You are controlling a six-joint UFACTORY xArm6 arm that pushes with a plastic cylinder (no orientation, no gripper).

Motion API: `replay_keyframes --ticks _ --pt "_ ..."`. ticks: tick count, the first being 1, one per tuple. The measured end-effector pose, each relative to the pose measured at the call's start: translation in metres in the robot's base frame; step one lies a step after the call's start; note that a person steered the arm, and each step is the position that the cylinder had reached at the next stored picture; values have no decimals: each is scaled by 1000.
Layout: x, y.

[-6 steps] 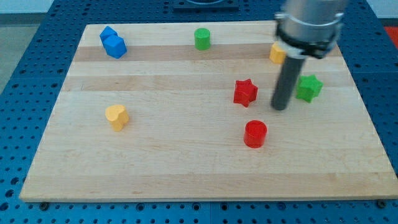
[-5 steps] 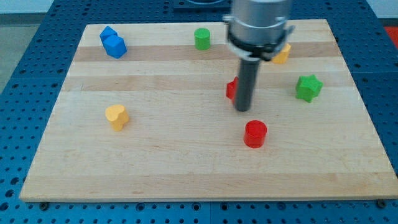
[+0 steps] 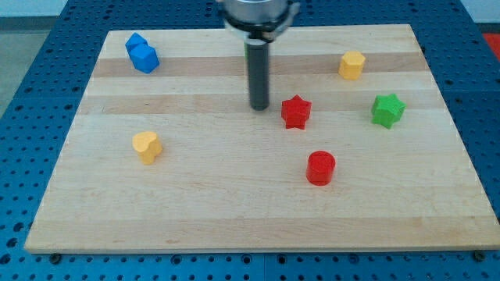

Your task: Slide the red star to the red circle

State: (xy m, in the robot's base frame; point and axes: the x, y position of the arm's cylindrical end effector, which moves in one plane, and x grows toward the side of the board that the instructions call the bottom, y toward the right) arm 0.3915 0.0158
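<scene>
Though no claw shows, my tip [image 3: 259,108] just left of red star [image 3: 296,112], apart.

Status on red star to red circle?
Nothing is done yet: the red star sits apart from the red circle, toward the view's top. In hand: my tip is just to the star's left, not clearly touching. Left: push the star down-right to the circle.

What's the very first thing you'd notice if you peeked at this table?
The big dark rod coming down from the view's top grabs the eye; my tip rests on the wooden board, just to the view's left of the red star block. Below the star, towards the view's bottom, sits the bright red circle block, apart from it.
</scene>
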Motion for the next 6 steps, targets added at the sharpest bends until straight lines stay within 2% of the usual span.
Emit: replay_keyframes --ticks 3,6 --pt "-13 33" --pt "-11 33"
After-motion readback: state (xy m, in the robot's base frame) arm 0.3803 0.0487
